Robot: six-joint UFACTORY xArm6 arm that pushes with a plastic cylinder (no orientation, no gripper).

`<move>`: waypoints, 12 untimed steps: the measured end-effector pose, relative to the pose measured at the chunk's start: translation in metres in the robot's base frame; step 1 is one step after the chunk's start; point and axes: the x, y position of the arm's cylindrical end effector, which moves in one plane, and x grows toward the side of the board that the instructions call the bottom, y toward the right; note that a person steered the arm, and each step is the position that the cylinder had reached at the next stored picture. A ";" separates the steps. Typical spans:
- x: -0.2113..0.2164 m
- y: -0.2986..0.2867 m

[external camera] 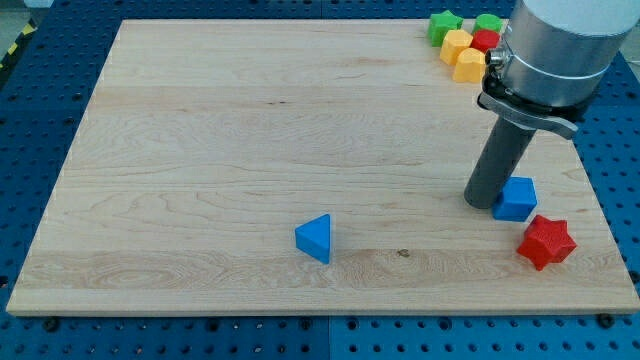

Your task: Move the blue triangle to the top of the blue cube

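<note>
The blue triangle (315, 238) lies on the wooden board (250, 130) near the view's bottom centre. The blue cube (516, 198) sits at the lower right of the board. My tip (481, 203) stands just left of the blue cube, touching or almost touching its left side. The tip is far to the right of the blue triangle. The arm's grey body (555, 45) rises above the rod at the view's upper right.
A red star-shaped block (546, 241) lies just below and right of the blue cube. At the top right corner sit a green star block (444, 25), two yellow blocks (457, 44) (467, 66), a red block (486, 41) and a green block (489, 22).
</note>
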 end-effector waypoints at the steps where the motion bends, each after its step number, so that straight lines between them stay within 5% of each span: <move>1: 0.000 -0.025; 4: -0.007 -0.233; 5: 0.022 -0.274; 7: 0.064 -0.246; 10: 0.064 -0.168; 12: 0.027 -0.159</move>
